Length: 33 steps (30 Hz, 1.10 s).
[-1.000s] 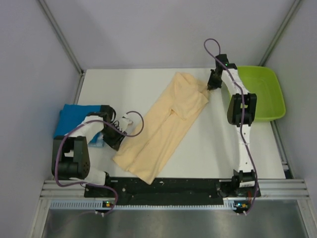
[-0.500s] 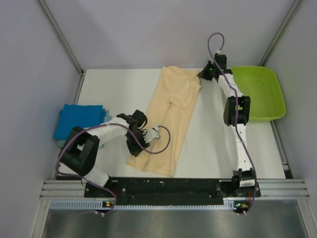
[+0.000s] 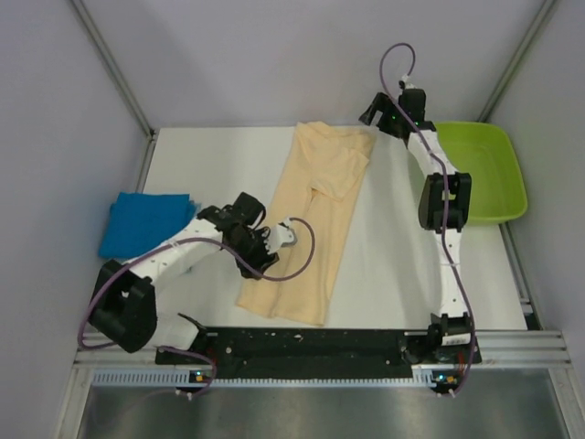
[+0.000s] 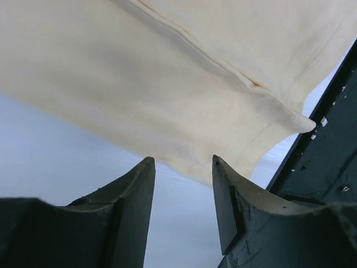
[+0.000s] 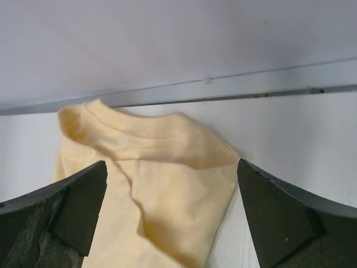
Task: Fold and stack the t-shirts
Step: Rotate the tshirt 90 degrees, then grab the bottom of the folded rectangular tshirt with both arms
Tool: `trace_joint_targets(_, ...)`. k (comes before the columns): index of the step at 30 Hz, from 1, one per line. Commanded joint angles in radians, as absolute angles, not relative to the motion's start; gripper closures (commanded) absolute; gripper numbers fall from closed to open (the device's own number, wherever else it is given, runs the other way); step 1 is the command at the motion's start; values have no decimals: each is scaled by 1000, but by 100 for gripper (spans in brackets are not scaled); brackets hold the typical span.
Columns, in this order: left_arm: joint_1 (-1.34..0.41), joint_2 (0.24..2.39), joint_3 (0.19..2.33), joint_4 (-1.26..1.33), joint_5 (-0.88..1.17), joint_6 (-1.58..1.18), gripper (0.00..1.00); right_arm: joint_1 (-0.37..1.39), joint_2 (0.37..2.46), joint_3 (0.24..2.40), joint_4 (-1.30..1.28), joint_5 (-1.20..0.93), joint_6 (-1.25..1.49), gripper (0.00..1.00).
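The peach-cream t-shirt [image 3: 320, 210] lies on the white table as a long strip, collar at the far edge and hem near the front rail. The blue t-shirt [image 3: 146, 222] sits as a folded square at the left. My left gripper [image 3: 263, 263] is low beside the peach shirt's near left edge. In the left wrist view it [image 4: 181, 160] is open, with bare table between the fingers and the hem [image 4: 167, 84] just past the tips. My right gripper [image 3: 368, 112] hovers over the shirt's far right corner. It [image 5: 172, 164] is wide open above the collar end [image 5: 167, 184], holding nothing.
A lime-green tray [image 3: 480, 174] stands at the right, behind the right arm. The black front rail [image 3: 311, 343] runs just below the shirt's hem and shows close by in the left wrist view [image 4: 329, 139]. Grey walls close in the back and sides.
The peach shirt swung from a diagonal to nearly straight. My right gripper let go of its far corner and lifted back. My left gripper moved right along the near edge.
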<state>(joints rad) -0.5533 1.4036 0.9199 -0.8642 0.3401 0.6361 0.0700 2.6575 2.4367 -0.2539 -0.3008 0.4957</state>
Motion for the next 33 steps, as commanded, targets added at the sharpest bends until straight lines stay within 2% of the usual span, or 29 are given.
trace_joint_targets(1,-497,1306,1026,-910,417,669,51,139,2315,2370,-230,-320,284,1)
trace_joint_targets(4,-448,1224,991,-913,471,762,53,201,2066,2122,-203,-429,135,1)
trace_joint_targets(8,-433,1140,875,-859,535,905,54,334,1707,1606,-32,-694,-50,2)
trace_joint_targets(12,-433,1082,750,-958,670,1194,52,535,1406,1219,-12,-764,-234,5)
trace_joint_targets(16,-439,1036,655,-1006,634,1415,51,771,1214,978,-196,-819,-553,9)
trace_joint_targets(18,-443,1023,606,-955,559,1448,51,853,1132,898,-251,-781,-574,10)
trace_joint_targets(19,-445,1017,588,-922,522,1454,51,874,1103,861,-259,-778,-562,11)
trace_joint_targets(20,-445,1011,569,-899,502,1462,51,899,1071,812,-268,-760,-561,17)
trace_joint_targets(22,-454,1006,549,-870,511,1469,50,972,1057,749,-290,-680,-589,35)
trace_joint_targets(28,-482,1023,509,-868,476,1491,49,1179,1219,704,-364,-536,-712,38)
trace_joint_targets(33,-483,1035,496,-830,462,1470,49,1223,1302,667,-332,-413,-772,43)
